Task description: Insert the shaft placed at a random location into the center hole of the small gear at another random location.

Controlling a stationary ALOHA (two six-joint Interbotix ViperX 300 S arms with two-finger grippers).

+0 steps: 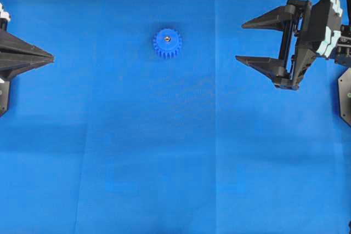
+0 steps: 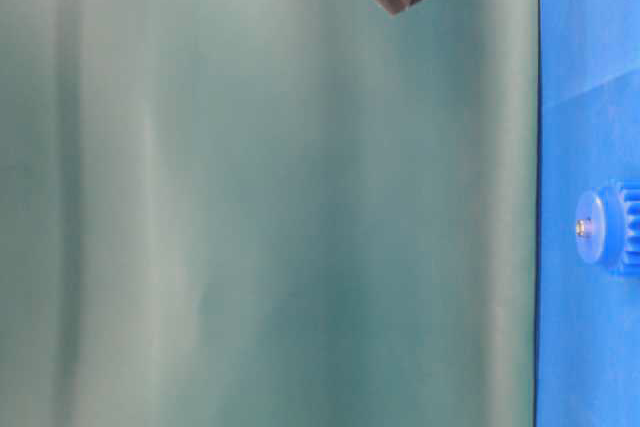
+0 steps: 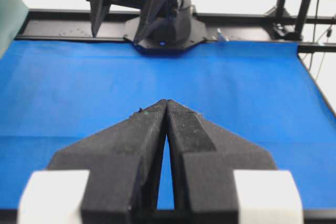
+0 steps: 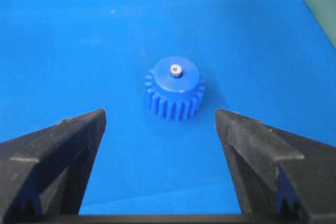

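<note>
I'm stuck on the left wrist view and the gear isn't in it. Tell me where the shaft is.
Observer: The shaft already stands in the center hole of the small gear, its silvery tip poking above the hub.
Operator: Report the right gripper.
Observer: The right gripper is open, its fingers wide apart, short of the gear and touching nothing.
Operator: Now give me the gear's posture.
Observer: It sits flat on the blue table cover, hub upward, between the two arms.
</note>
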